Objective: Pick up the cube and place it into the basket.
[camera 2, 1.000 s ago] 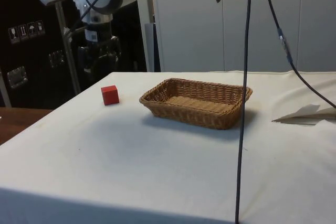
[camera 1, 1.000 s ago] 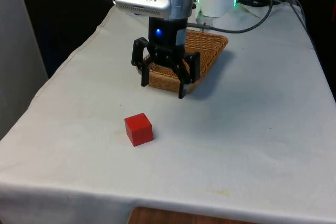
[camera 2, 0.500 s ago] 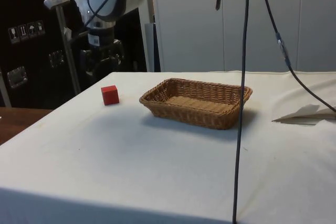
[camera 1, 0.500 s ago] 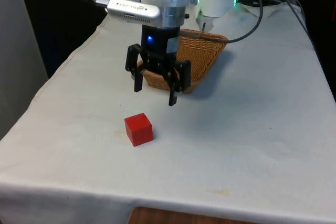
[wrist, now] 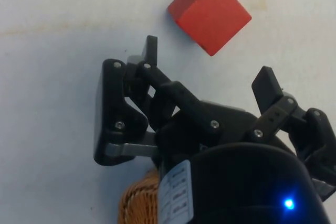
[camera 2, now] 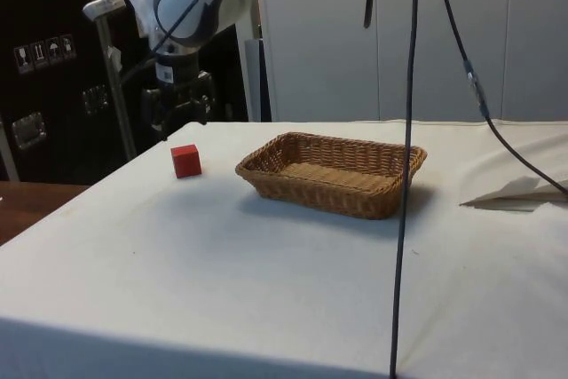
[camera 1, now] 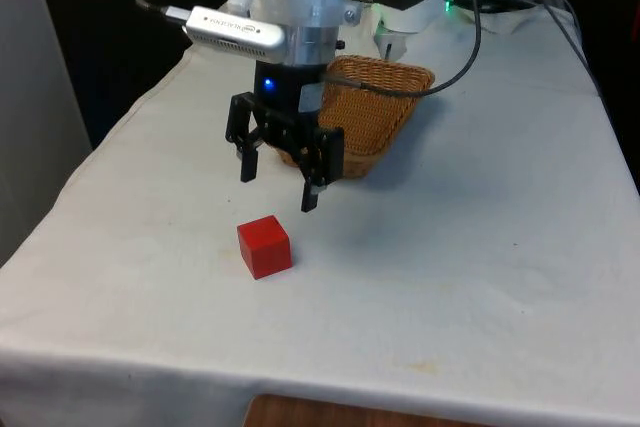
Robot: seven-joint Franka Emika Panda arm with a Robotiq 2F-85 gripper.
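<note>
Cube (camera 1: pixel 265 246), red and resting flat on the white cloth (camera 1: pixel 480 267), is being taken as the landmark: it is lying on the cloth untouched, nearer the table's front edge than anything else. The gripper (camera 1: pixel 279 186) is being held above the cube and slightly beyond it, toward the robot, with its two fingers spread wide and nothing between them; in the wrist view the cube (wrist: pixel 210 12) is seen just ahead of the fingertips (wrist: pixel 268 85), clear of them. The basket (camera 1: pixel 375 107), woven wicker and rectangular, is being seen farther beyond the cube, behind the gripper, standing on the cloth well apart from the cube (camera 2: pixel 185 161).
</note>
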